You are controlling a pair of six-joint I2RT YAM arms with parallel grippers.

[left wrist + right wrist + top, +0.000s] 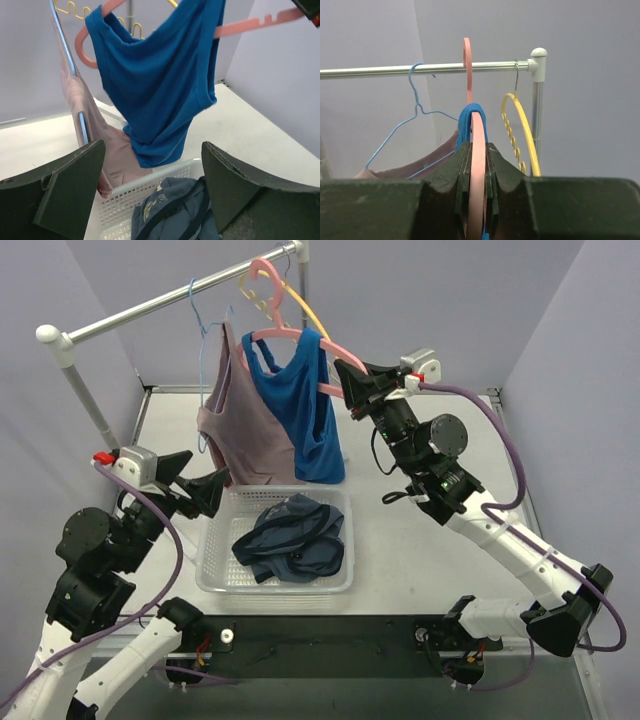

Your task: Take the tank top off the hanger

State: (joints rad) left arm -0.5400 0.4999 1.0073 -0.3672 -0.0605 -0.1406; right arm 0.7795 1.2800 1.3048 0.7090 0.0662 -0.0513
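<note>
A blue tank top [300, 405] hangs on a pink hanger [290, 332] lifted off the metal rail [170, 300]. It also shows in the left wrist view [160, 85], with the pink hanger [250, 24] sticking out to the right. My right gripper [350, 380] is shut on the hanger's right arm; in the right wrist view the pink hanger [476, 165] sits clamped between the jaws, with the blue strap [466, 122] just beyond. My left gripper [200, 485] is open and empty, below and left of the tank top, over the basket's left end.
A mauve top [235, 435] hangs on a blue wire hanger [200, 330] left of the blue one. A yellow hanger [520, 130] hangs near the rail's right post. A white basket [215, 570] holding dark blue clothing [290, 540] stands below.
</note>
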